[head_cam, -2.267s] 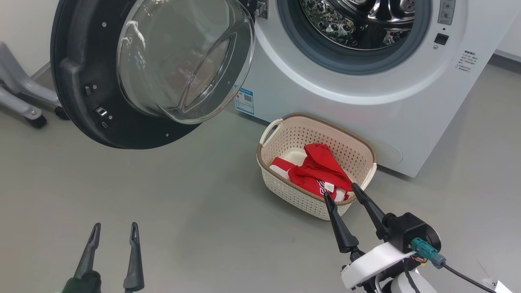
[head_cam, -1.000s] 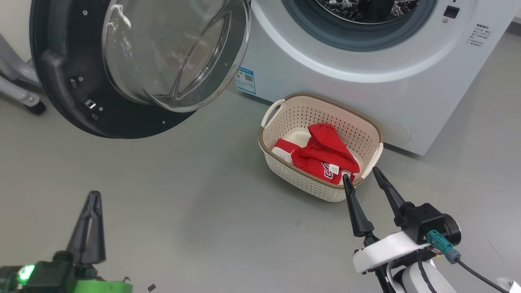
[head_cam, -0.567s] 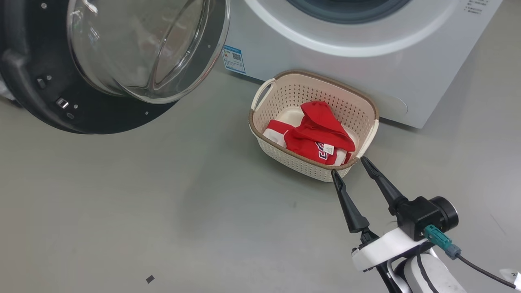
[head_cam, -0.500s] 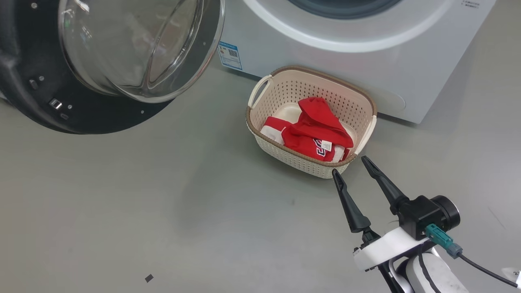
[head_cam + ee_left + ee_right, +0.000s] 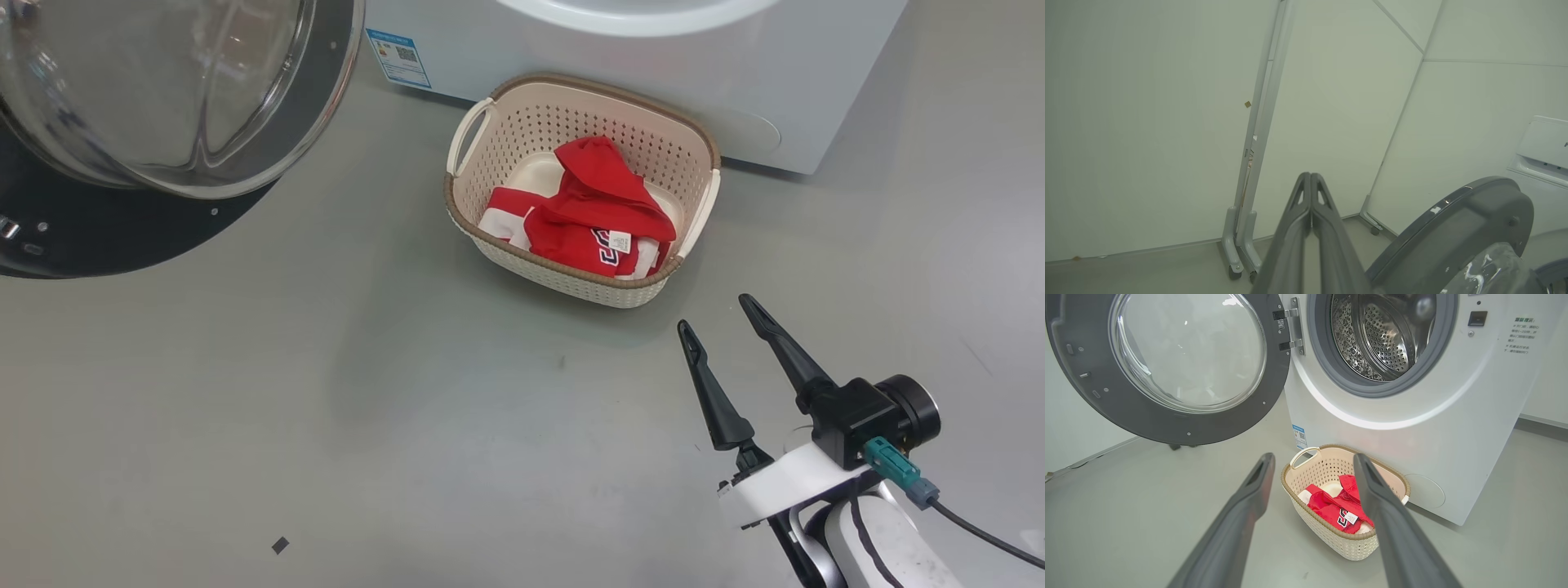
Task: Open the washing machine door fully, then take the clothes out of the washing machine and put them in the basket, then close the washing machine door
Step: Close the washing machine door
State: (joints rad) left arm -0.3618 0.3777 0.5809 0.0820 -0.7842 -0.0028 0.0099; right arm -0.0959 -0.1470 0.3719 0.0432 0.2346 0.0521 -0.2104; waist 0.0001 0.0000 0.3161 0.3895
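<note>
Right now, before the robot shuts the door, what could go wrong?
1. The left claw is shut and thin, so it might slip off the door's glossy rim when pushing.
2. The open right claw hangs close to the basket and could bump it if the robot turns.
3. The clothes lie heaped against the near rim, so a bump might tip some out.

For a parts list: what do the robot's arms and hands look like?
The right hand has two long, tapering black fingers on a black block, a white wrist bracket, and a teal connector feeding a dark cable. The forearm is white with a black line. The left hand has dark grey fingers with slotted tips.
</note>
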